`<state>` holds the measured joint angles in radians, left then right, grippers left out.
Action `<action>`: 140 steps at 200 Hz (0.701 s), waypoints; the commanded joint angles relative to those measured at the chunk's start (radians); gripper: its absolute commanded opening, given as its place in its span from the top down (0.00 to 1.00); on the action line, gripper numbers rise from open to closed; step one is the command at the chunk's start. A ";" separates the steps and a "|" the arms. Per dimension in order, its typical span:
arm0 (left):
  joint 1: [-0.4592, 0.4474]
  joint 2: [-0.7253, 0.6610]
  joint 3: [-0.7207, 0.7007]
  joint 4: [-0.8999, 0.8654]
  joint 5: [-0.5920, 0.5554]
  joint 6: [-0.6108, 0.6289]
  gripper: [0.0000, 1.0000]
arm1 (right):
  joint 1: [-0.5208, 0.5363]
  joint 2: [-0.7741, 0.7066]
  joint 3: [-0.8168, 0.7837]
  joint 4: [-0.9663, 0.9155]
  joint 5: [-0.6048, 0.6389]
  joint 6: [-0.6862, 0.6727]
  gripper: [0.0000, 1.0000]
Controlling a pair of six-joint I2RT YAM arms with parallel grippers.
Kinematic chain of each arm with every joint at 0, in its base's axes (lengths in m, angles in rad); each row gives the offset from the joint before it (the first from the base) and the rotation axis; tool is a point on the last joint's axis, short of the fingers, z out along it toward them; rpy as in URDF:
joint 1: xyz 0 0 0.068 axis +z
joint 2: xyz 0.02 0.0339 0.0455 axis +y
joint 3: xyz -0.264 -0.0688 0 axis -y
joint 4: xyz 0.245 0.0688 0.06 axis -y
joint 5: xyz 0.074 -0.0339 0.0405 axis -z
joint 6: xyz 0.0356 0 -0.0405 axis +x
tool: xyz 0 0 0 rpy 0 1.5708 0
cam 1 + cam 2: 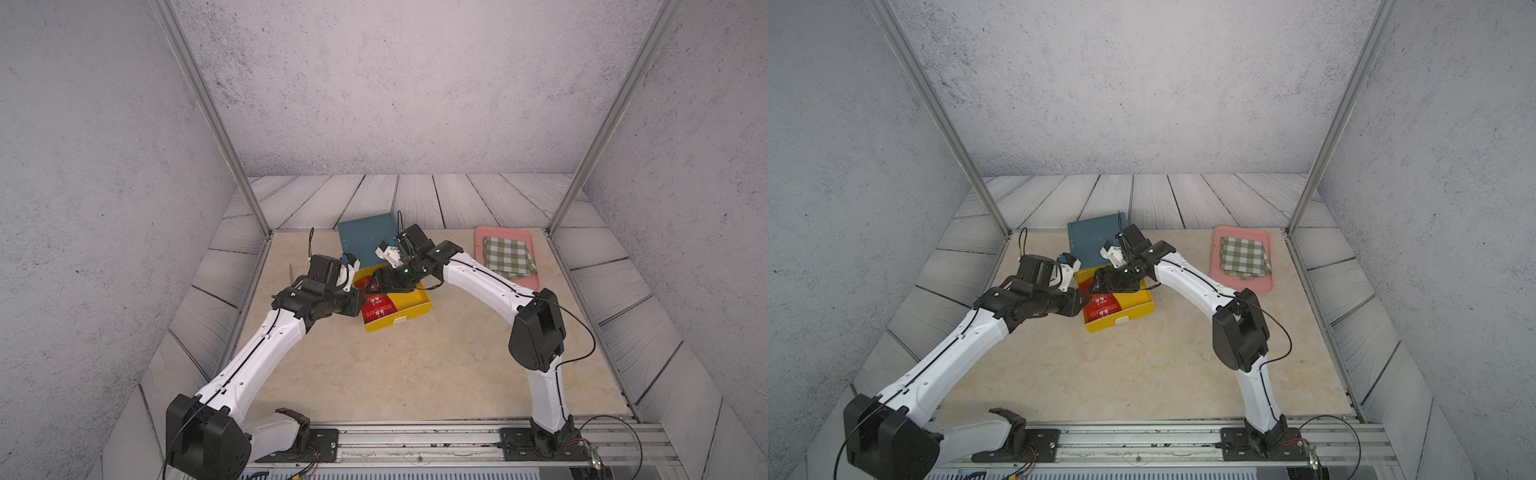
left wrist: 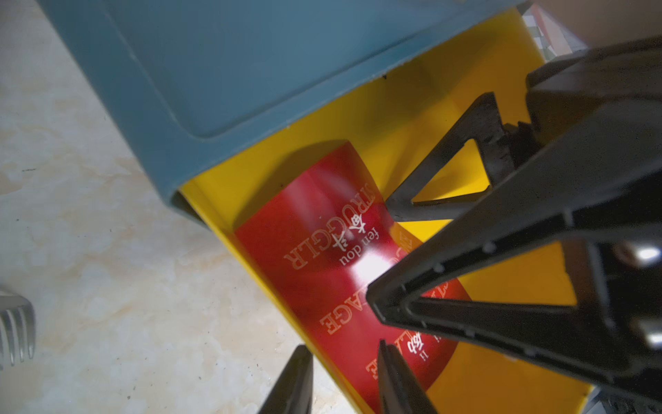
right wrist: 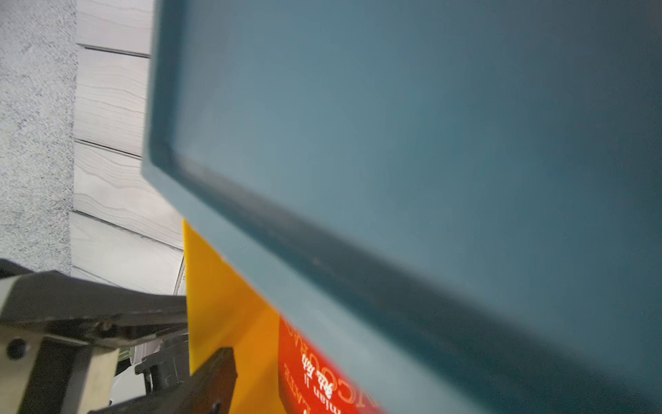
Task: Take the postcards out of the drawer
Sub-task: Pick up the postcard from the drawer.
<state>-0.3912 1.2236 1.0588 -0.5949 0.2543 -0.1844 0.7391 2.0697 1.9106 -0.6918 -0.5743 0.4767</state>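
Note:
A yellow drawer (image 1: 415,297) (image 1: 1136,297) stands pulled out of a blue cabinet (image 1: 365,237) (image 1: 1094,243). Red postcards (image 1: 380,309) (image 1: 1102,309) with white lettering lie in it, bowed up toward its left wall. In the left wrist view the postcards (image 2: 304,243) overlap. My left gripper (image 2: 342,347) (image 1: 362,300) straddles that wall, one finger outside and one over the cards, with a gap showing. My right gripper (image 2: 381,258) (image 1: 376,286) reaches in from the right, open wide above the cards. The right wrist view shows one finger (image 3: 215,372), the drawer (image 3: 222,286) and a postcard (image 3: 315,376).
A pink tray (image 1: 525,284) at the back right holds a folded green-white checked cloth (image 1: 509,255). A fork (image 2: 18,329) lies on the table left of the cabinet. Metal frame posts (image 1: 249,199) stand at the table's back corners.

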 commanded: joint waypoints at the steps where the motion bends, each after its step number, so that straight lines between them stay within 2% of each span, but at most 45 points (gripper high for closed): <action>1: -0.008 -0.010 -0.013 0.008 0.010 0.004 0.66 | 0.009 0.093 -0.057 -0.029 0.027 0.016 0.17; 63: -0.009 -0.012 -0.013 0.009 0.010 0.004 0.66 | 0.015 0.121 -0.051 -0.052 0.062 0.007 0.16; 120: -0.009 -0.018 -0.006 0.005 0.008 0.004 0.66 | 0.034 0.159 -0.021 -0.105 0.138 -0.024 0.24; 140: -0.009 -0.022 -0.001 0.003 0.007 0.003 0.66 | 0.036 0.169 -0.016 -0.112 0.145 -0.026 0.30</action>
<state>-0.3912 1.2217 1.0576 -0.5957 0.2508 -0.1844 0.7586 2.1071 1.9461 -0.6716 -0.5468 0.4644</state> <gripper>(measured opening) 0.343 0.732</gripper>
